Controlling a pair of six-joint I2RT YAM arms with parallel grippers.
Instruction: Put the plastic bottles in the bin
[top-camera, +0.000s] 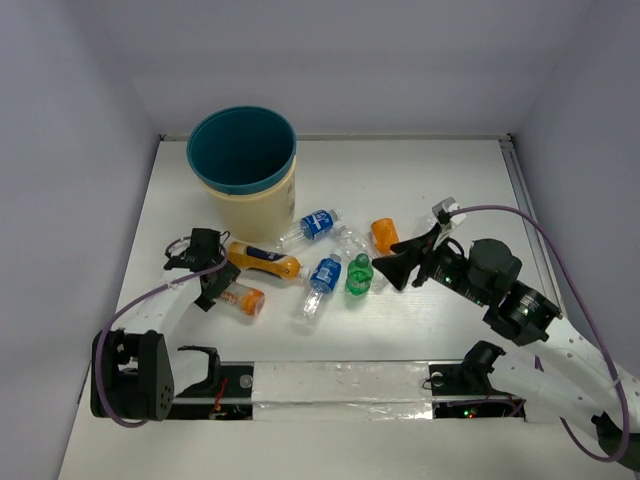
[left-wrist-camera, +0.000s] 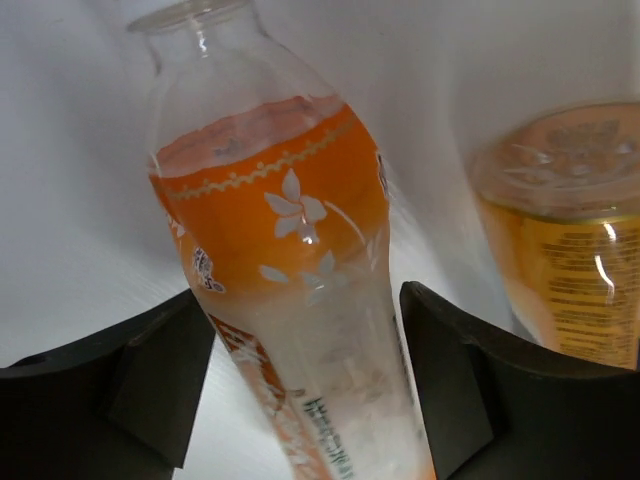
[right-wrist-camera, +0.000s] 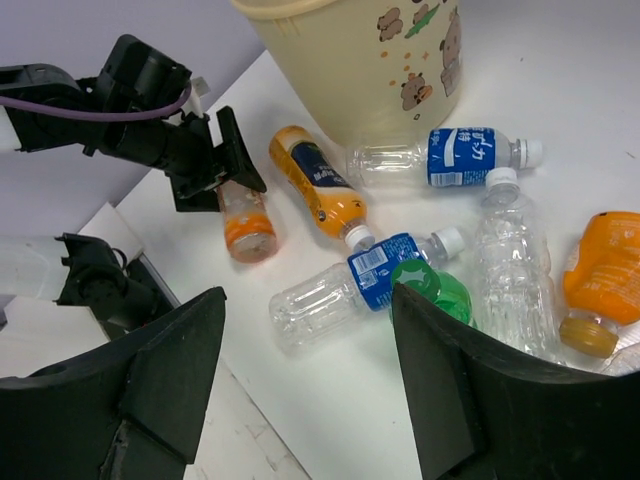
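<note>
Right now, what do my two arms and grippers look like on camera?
The left arm and right arm have white links with black round joints. The left gripper and right gripper each have two matte black wedge-shaped fingers. A purple cable loops along each arm.

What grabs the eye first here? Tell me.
A big teal-lined bin stands far left on the table. Bottles lie scattered in front of it. The left tool straddles a small orange bottle; the right tool hangs open by the green bottle.
</note>
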